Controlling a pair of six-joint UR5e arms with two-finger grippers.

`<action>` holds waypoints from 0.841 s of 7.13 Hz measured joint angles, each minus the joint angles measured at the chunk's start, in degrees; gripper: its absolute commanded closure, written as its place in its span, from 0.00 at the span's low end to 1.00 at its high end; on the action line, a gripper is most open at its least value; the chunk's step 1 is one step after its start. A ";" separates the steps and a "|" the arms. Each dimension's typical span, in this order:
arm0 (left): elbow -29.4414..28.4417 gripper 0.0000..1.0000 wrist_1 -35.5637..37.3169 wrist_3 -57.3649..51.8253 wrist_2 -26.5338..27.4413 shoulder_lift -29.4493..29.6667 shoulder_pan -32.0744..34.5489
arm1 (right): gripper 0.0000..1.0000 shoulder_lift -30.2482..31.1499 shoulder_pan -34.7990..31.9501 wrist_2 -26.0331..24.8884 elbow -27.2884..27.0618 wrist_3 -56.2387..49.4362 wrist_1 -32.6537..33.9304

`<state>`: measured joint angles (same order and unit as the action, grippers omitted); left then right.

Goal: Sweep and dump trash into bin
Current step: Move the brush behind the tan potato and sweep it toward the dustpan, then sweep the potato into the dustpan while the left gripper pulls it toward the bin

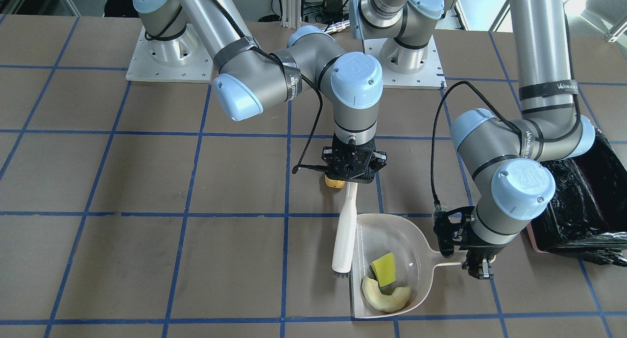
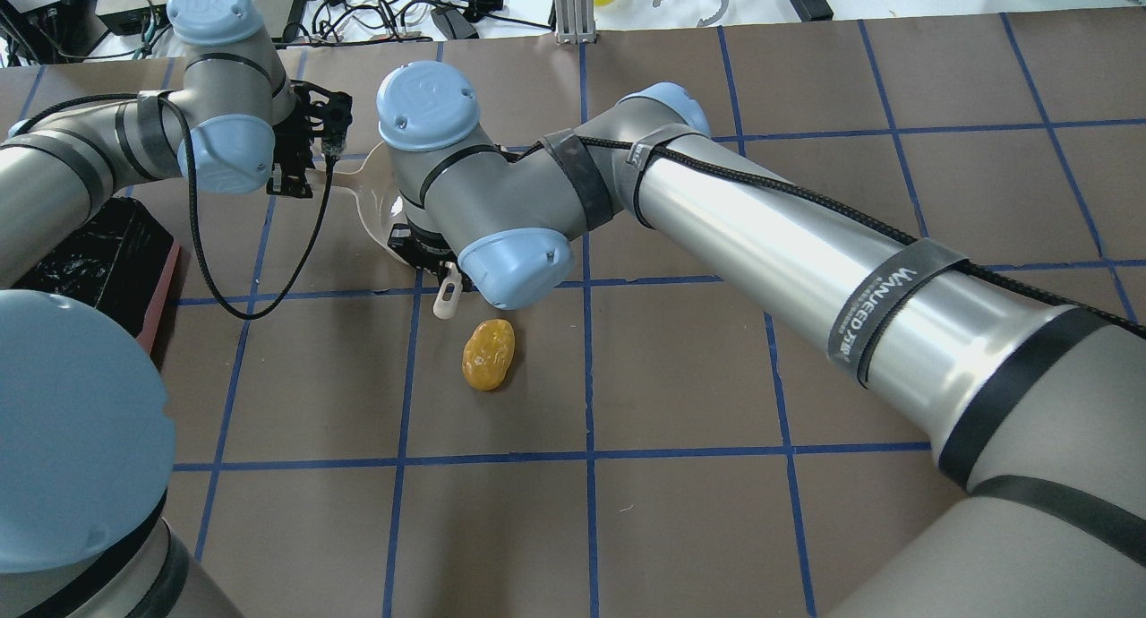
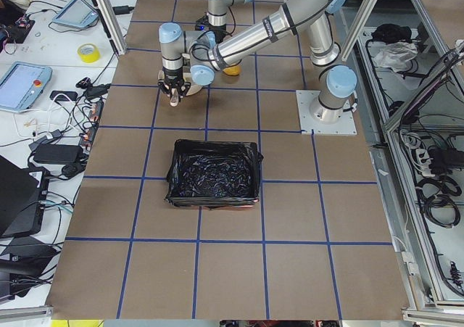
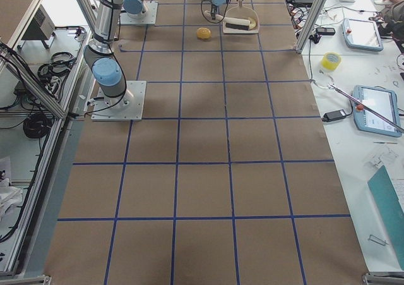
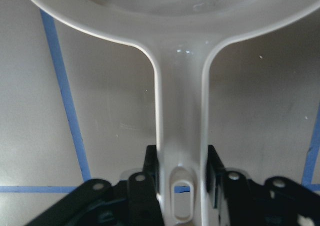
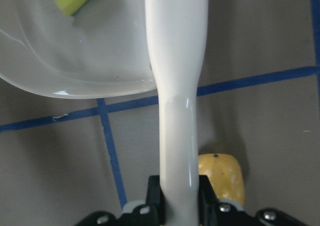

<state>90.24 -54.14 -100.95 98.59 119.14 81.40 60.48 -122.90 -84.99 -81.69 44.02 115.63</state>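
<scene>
I can see 2 of the 3 scraps lying in the dustpan: the yellow-green foam wedge and the cream crescent slice. The last one, the shiny potato-like lump, is out on the table. It sits just beside the right gripper, on the robot's side of the pan and not in front of its open edge.

The right gripper is squeezed tight on the thin end of the white brush. The brush lies along the pan's open side with its bristles at the far end from the lump. The left gripper is clamped on the dustpan's handle and holds the pan up off the table.

I think the job now is to sweep the lump in. To do it well, the brush should lift, go round to the far side of the lump, and push it slowly toward the pan's open edge. The lump looks round and slick, so a hard push could make it roll away. The pan should be pressed down so nothing slips under it.

The bin, with its black bag, waits on the robot's left side, past the left arm.
</scene>
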 measured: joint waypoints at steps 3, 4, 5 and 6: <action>4.53 1.00 0.23 -2.23 -0.69 -3.93 -2.16 | 1.00 9.67 0.20 -3.96 -8.14 -2.14 -7.54; 7.49 1.00 0.16 -5.03 -1.60 -6.66 -4.30 | 1.00 13.99 -0.13 -4.18 -13.28 -0.79 -7.86; 11.51 1.00 0.20 -6.95 -2.40 -9.93 -5.97 | 1.00 17.27 -0.73 -4.34 -17.97 1.11 -7.65; 16.84 1.00 1.20 -7.71 -2.72 -13.52 -6.83 | 1.00 19.16 -2.08 -4.26 -21.34 3.26 -6.40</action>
<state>107.08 -52.94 -108.66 95.87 105.62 74.57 79.64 -124.98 -89.25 -103.03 47.27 109.23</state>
